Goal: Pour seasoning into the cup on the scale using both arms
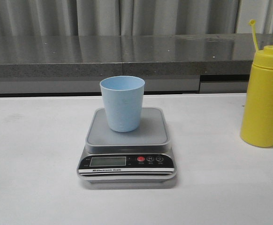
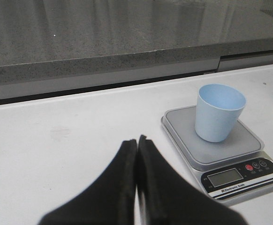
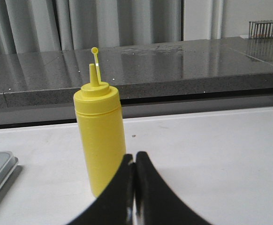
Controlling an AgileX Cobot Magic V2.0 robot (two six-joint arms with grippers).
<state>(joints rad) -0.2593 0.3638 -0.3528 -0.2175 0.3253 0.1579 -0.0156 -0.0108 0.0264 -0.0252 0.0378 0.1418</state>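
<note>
Pale blue cup (image 1: 122, 103) upright on the scale (image 1: 127, 154) at mid-bench, yellow seasoning bottle (image 1: 264, 96) upright near the right edge, cap flipped open; left gripper (image 2: 137, 140) and right gripper (image 3: 135, 157) pressed closed, empty; scene fits either before pouring or after the bottle's return.

White table (image 1: 33, 178), two items resting directly on it.

Scale (image 1: 127, 161) sits near table centre, display edge toward 6 o'clock, grey platform toward 12; its base is flat on the surface. Yellow squeeze bottle (image 1: 264, 96) stands upright at roughly 3 o'clock from the scale, well apart from it, cap flipped open beside the nozzle. Tabletop is plain white with faint scuffs. Far edge at 12 o'clock meets a grey speckled ledge (image 1: 103, 58).
</note>
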